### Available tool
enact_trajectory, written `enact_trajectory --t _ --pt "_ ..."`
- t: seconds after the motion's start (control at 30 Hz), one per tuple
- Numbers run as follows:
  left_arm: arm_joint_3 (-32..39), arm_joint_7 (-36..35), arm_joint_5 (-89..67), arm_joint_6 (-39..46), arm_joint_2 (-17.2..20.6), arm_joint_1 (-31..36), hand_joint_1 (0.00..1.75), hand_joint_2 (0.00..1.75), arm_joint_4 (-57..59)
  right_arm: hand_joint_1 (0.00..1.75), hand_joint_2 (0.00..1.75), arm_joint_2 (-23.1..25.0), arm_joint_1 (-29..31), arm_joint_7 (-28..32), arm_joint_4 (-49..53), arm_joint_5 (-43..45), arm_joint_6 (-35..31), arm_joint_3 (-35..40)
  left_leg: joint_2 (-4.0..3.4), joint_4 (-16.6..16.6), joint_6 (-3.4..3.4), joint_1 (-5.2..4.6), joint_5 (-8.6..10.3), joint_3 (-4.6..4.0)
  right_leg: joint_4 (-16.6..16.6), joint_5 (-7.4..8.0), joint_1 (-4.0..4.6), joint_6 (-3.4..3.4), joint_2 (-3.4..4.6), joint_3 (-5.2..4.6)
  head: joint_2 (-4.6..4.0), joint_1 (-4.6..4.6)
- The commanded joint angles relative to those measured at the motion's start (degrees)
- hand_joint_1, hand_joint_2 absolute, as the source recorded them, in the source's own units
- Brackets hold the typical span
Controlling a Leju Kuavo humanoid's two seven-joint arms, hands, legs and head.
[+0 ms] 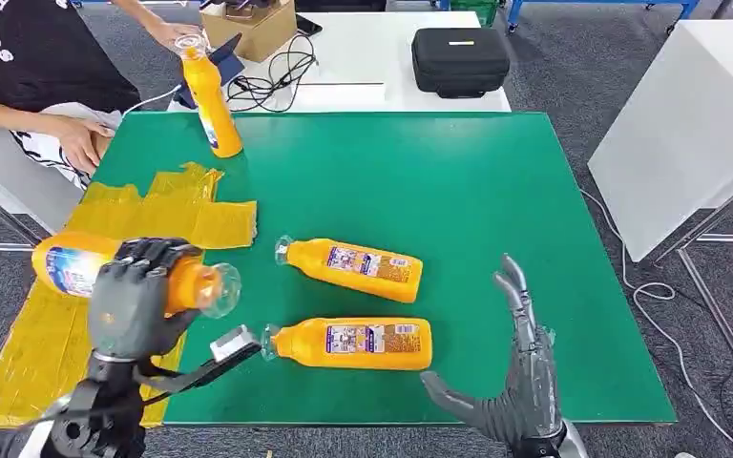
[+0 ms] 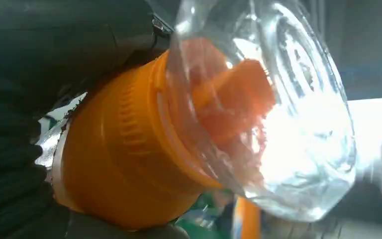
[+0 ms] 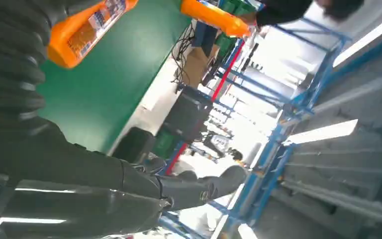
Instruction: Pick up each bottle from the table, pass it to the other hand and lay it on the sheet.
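Head view: the left robot hand [image 1: 138,291] grasps an orange plastic bottle with a clear cap [image 1: 105,272], holding it horizontally above the crinkled yellow plastic sheet [image 1: 167,210] at the left edge of the green-topped desk [image 1: 496,210]. The right robot hand [image 1: 515,382] is released, fingers spread and pointing away from the robot, over the near right part of the desk. Two further orange bottles lie on their sides on the green surface: the farther lying bottle [image 1: 353,268] and the nearer lying bottle [image 1: 353,343], both with caps toward the sheet. A fourth orange bottle stands upright [image 1: 210,100] at the far left corner, with a person's hand [image 1: 167,33] at its cap. A black zipped case [image 1: 460,59] rests on the white table beyond.

Left wrist view: the held bottle's ribbed orange neck [image 2: 124,149] and clear cap [image 2: 278,124] sit close to the lens.

Right wrist view: the right robot hand's fingers [image 3: 199,186] are extended, holding nothing, beside the desk edge.
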State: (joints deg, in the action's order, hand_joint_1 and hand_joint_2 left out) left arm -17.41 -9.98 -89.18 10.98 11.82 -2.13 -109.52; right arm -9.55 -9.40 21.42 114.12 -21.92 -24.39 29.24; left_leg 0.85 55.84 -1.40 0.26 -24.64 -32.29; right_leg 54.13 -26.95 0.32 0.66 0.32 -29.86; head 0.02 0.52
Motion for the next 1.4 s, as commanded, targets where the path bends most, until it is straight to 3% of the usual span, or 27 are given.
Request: enact_trajectory --t 0.03,0.47,0.73,1.03,1.27,1.3,1.33,1.37,1.4 --pt "-9.22 0.90 -0.82 -3.70 2.51 13.98 1.75 1.75 22.21 0.00 1.75 -3.50 -0.99 -1.31 0.74 -2.99 -0.23 0.46 0.10 -0.10 0.06 -0.03 0.14 0.03 -0.09 0.07 -0.03 0.07 -0.15 0.41 0.00 0.00" --pt "-6.55 -1.86 0.35 -8.94 -2.80 24.85 1.75 1.75 42.40 0.00 1.75 -4.09 -0.10 -1.87 -0.01 -4.46 0.37 2.41 -0.03 -0.01 0.06 0.05 0.15 0.19 -0.10 0.10 0.05 0.01 -0.25 0.59 0.00 -0.04" --pt "-6.39 -1.85 0.44 -8.94 -2.93 25.09 1.75 1.75 42.82 0.00 1.75 -4.08 0.14 -1.96 -0.09 -4.46 0.48 2.36 -0.19 -0.01 0.01 0.01 0.15 -0.01 -0.04 0.14 0.02 -0.05 -0.01 0.35 0.00 -0.04" --pt "0.67 -6.25 -0.82 -7.04 -5.32 26.02 1.75 1.75 46.98 0.00 1.75 -3.31 0.65 -3.74 0.05 -6.02 0.90 2.16 -0.24 0.02 0.03 0.02 0.16 -0.08 -0.01 0.16 0.03 -0.06 0.04 0.27 0.00 -0.04" --pt "0.03 -8.24 -0.82 -7.65 -4.65 25.80 1.75 1.75 46.94 0.00 1.75 -3.56 0.81 -4.01 -0.07 -6.14 0.92 1.92 -0.23 0.01 0.02 0.01 0.15 -0.07 -0.01 0.14 0.01 -0.06 0.03 0.28 0.00 -0.04" --pt "-2.86 -10.73 -0.82 -9.17 -3.19 25.97 1.75 1.75 46.76 0.00 1.75 -3.71 1.02 -3.98 -0.37 -6.30 0.99 1.95 -0.24 0.02 0.02 0.02 0.12 -0.03 -0.01 0.12 0.03 -0.04 0.02 0.33 0.00 -0.04" --pt "-2.79 -11.05 -0.82 -9.96 -3.29 25.60 1.13 1.75 46.67 0.00 1.75 -3.84 1.19 -3.98 -0.64 -6.31 0.93 1.98 -0.26 0.04 0.04 0.04 0.06 0.08 -0.03 0.08 0.05 -0.01 0.01 0.46 0.00 -0.02" --pt "-3.64 -11.97 -0.82 -10.47 -2.90 25.39 0.00 1.75 46.64 0.00 1.75 -3.97 1.35 -3.91 -0.93 -6.29 0.88 2.05 -0.28 0.00 0.01 0.01 0.16 -0.10 -0.02 0.17 0.01 -0.06 0.08 0.24 0.00 -0.02" --pt "-4.25 -13.23 -0.82 -10.53 -2.51 25.04 0.00 1.75 46.59 0.00 1.75 -4.25 1.53 -3.83 -1.33 -6.08 0.76 2.23 -0.29 0.00 0.02 0.02 0.11 0.02 -0.04 0.13 0.03 -0.03 0.07 0.38 0.00 -0.04"
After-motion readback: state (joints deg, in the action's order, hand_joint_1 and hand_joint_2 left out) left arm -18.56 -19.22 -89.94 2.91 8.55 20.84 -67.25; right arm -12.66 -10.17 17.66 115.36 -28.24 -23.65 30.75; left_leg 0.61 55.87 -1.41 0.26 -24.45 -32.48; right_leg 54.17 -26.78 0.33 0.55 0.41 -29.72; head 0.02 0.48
